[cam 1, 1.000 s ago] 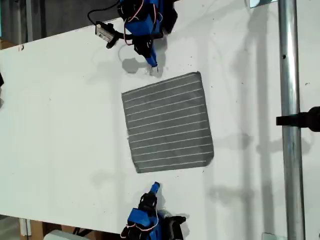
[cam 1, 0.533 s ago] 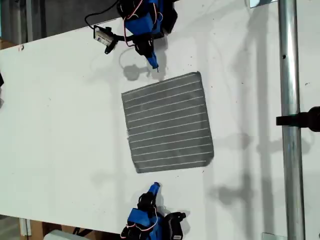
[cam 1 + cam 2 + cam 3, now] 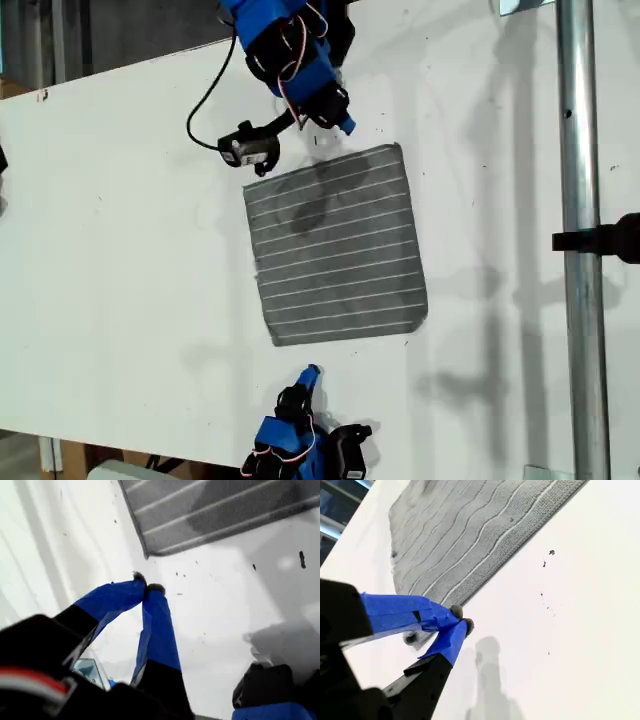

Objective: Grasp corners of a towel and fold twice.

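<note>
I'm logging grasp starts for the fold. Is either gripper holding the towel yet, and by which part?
No. My first gripper and my second gripper are both shut on nothing, each off the towel, which lies flat.

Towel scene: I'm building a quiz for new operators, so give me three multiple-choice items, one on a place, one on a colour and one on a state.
1. In the exterior view, where does the towel lie on the table?
A. near the middle
B. hanging over an edge
C. under the metal pole

2. The towel's stripes are:
A. red
B. white
C. yellow

3. My first hand is:
A. wide open
B. shut on the towel
C. shut, holding nothing

Answers:
1 A: bare white table shows all round the cloth.
2 B: thin white lines cross the grey cloth.
3 C: in the first wrist view its tips meet off the cloth.
</note>
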Tool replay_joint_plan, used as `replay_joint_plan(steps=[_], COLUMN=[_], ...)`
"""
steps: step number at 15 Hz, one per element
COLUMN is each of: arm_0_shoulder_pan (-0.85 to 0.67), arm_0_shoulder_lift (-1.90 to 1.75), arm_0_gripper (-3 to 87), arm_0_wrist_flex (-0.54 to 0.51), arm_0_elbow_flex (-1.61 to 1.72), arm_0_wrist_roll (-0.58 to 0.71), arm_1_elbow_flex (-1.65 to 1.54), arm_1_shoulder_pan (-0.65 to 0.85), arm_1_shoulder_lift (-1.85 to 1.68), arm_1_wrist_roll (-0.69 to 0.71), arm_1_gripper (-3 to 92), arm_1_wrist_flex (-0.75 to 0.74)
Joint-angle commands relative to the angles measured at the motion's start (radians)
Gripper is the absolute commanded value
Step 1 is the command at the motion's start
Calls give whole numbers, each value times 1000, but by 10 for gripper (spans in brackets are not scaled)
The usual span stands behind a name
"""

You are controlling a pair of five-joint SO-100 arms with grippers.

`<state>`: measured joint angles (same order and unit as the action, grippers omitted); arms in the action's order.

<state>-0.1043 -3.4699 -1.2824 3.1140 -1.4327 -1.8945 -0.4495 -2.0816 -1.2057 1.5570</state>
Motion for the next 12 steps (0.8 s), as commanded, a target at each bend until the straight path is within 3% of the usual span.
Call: replay_joint_plan(steps=[1,2,3,7,12], arm_0_shoulder_pan=[0,2,5,17,14], arm_0_shoulder_lift=[-6,-6,-6,-6,-6], arm_0_gripper=[-29,-29,-29,-29,-29], arm_0_wrist_flex=[-5,-5,-5,-5,-5], arm_0_elbow_flex=[6,6,6,6,6], arm_0_wrist_roll=[-3,-3,-5,-14,-15], arm_1_elbow_flex=[236,356,453,391,94], arm_1_shoulder_pan=[-12,17,40,40,6], arm_1_shoulder_lift=[229,344,433,489,583], arm_1_wrist_roll=[3,17,69,98,32], arm_1_gripper=[289,433,515,472,377], arm_1_wrist_flex=[127,210,256,124,-199])
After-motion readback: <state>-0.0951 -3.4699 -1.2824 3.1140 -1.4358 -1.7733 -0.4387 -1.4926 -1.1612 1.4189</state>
